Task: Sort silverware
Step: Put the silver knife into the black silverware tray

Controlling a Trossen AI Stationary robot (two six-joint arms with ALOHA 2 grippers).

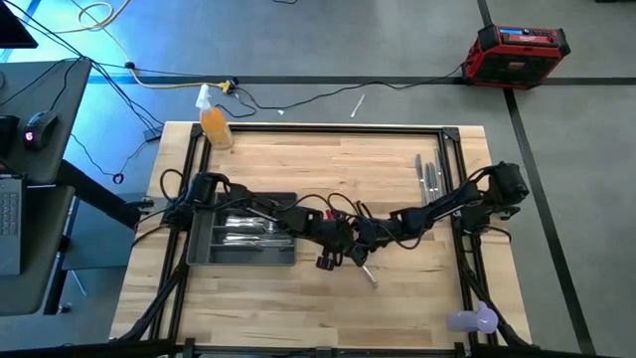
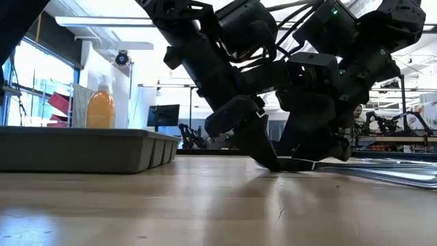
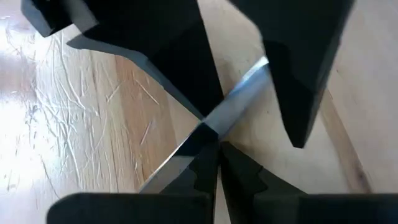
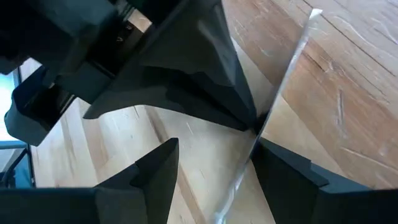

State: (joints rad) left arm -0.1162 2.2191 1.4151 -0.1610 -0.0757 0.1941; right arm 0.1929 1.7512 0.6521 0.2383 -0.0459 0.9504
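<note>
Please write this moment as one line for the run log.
step: handover, mid-table | left gripper: shut on silver utensil | right gripper: open, at same utensil | tray: holds silverware

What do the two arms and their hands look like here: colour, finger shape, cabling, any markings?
Both arms are black with blocky jointed housings and loose black cables looped along them. The left hand has matte black fingers with sawtooth ridges along their inner edges. The right hand has broad, angular, wedge-shaped black fingers. One housing in the low view shows a small green light. No readable markings.
</note>
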